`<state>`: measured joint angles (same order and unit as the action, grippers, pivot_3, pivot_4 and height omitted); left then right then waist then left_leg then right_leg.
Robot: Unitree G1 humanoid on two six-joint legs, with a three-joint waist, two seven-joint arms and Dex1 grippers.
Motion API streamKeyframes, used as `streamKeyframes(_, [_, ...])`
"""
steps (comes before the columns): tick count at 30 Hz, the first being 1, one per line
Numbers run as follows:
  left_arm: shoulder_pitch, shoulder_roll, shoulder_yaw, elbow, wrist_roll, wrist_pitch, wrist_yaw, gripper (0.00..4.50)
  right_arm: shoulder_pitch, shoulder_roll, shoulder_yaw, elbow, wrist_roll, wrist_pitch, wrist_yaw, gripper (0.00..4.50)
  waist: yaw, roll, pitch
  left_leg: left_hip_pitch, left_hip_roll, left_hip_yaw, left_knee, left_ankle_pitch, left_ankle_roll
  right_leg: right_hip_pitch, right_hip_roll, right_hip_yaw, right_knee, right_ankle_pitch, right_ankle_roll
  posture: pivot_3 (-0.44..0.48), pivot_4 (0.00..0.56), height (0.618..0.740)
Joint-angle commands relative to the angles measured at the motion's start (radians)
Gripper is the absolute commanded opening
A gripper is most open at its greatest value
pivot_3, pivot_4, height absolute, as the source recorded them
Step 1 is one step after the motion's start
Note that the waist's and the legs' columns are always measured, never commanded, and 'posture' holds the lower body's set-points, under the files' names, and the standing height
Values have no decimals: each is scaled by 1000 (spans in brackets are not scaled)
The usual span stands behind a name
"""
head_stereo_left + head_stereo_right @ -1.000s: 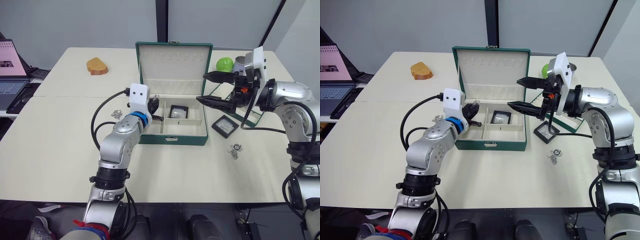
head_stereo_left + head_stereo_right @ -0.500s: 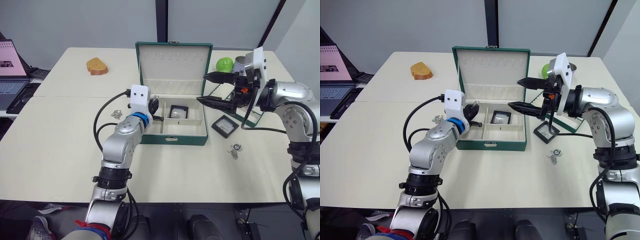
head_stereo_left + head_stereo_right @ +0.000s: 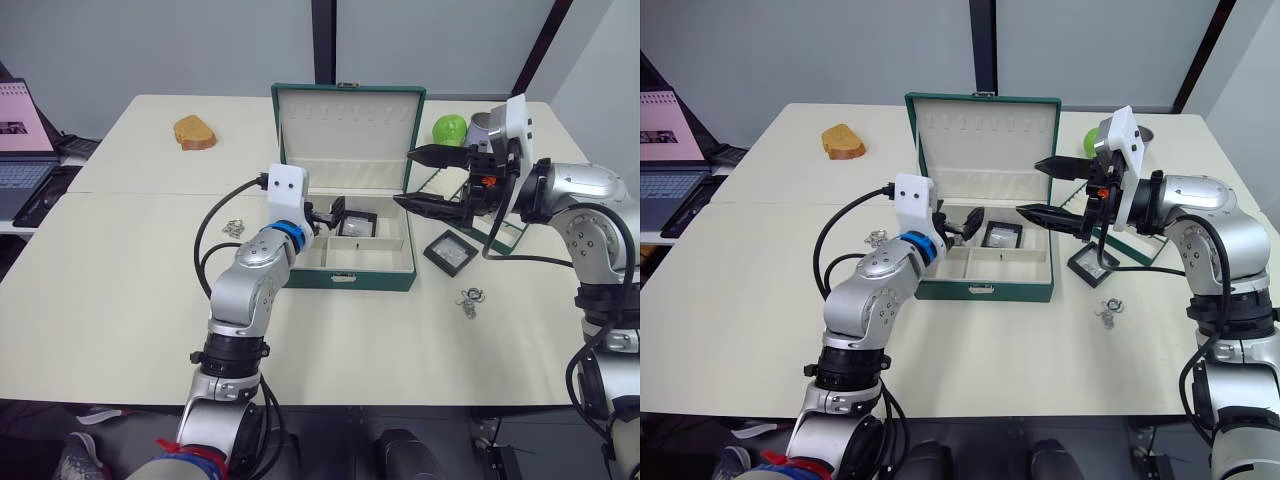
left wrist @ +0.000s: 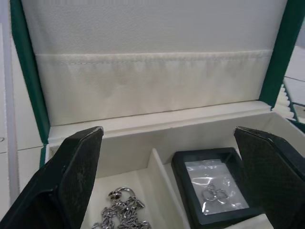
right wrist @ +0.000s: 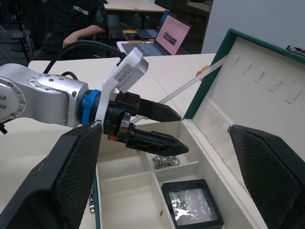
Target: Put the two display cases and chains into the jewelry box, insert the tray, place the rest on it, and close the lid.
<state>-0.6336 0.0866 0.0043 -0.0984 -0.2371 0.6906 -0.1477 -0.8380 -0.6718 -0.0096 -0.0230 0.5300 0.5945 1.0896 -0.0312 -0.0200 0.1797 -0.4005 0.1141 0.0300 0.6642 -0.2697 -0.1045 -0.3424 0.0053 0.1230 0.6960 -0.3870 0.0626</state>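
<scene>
Chains lie in the jewelry box beside one display case; we see the other case on the counter. Left pincer and right pincer both gape empty over the box

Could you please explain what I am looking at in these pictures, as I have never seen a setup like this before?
This is a two-armed humanoid robot at a table. Two pictures come from its head, two from cameras on its wrists. The open jewelry box holds one display case and a chain. The second display case lies on the table beside it, near a small heap of rings. The left gripper hangs open over the box, the right gripper is open too, and neither holds anything.
</scene>
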Motion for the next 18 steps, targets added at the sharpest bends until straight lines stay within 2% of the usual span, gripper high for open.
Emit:
streamKeyframes(1, [-1, -4, -5, -65, -33, -4, -36, 4443, -14, -17, -27, -14, 6, -12, 4, 4500, -1, 0, 0, 0, 0, 0, 0, 0, 0, 0, 0, 0, 0, 0, 0, 0, 150, 740])
streamKeyframes(5, [4, 5, -9, -100, -64, 19, -74, 4443, -1, -20, -32, -15, 8, -14, 8, 4500, -1, 0, 0, 0, 0, 0, 0, 0, 0, 0, 0, 0, 0, 0, 0, 0, 150, 740])
streamKeyframes(10, [38, 83, 11, -197, -132, 62, -176, 4443, 36, -42, -64, -36, 34, 2, 13, 4500, 0, 0, 0, 0, 0, 0, 0, 0, 0, 0, 0, 0, 0, 0, 0, 0, 150, 740])
streamKeyframes(14, [78, 174, 71, -272, -218, 103, -257, 4443, 72, -63, -90, -56, 59, 15, 17, 4500, -2, 0, 0, 0, 0, 0, 0, 0, 0, 0, 0, 0, 0, 0, 0, 0, 150, 740])
streamKeyframes(18, [130, 272, 201, -336, -356, 160, -329, 4443, 118, -89, -119, -82, 84, 32, 22, 4500, -1, 0, 0, 0, 0, 0, 0, 0, 0, 0, 0, 0, 0, 0, 0, 0, 150, 740])
